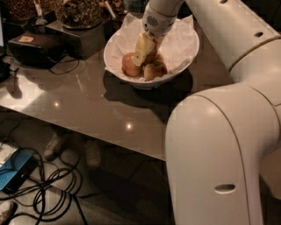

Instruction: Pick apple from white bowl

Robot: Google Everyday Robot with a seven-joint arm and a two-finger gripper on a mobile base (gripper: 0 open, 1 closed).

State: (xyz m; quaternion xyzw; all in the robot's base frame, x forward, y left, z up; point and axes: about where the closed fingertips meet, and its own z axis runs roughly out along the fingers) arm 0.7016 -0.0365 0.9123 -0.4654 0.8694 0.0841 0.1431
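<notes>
The white bowl (184, 55), lined with crinkled white paper, stands at the back of the grey table (88, 110). Three apples show in it. A rounder orange-red one (129, 65) is at the left and a smaller one (153, 71) is at the front right. The apple (153, 56) sits between and behind them, mostly hidden by my gripper. My gripper (141, 55) reaches down into the bowl from above, right against the apples, with its yellowish tip between the left apple and the hidden one.
A black box (33, 46) with a cable lies at the table's left. Jars of snacks (79, 13) stand behind the bowl on the left. My white arm (219, 154) fills the right side. Cables (48, 184) and a blue device (15, 173) lie on the floor.
</notes>
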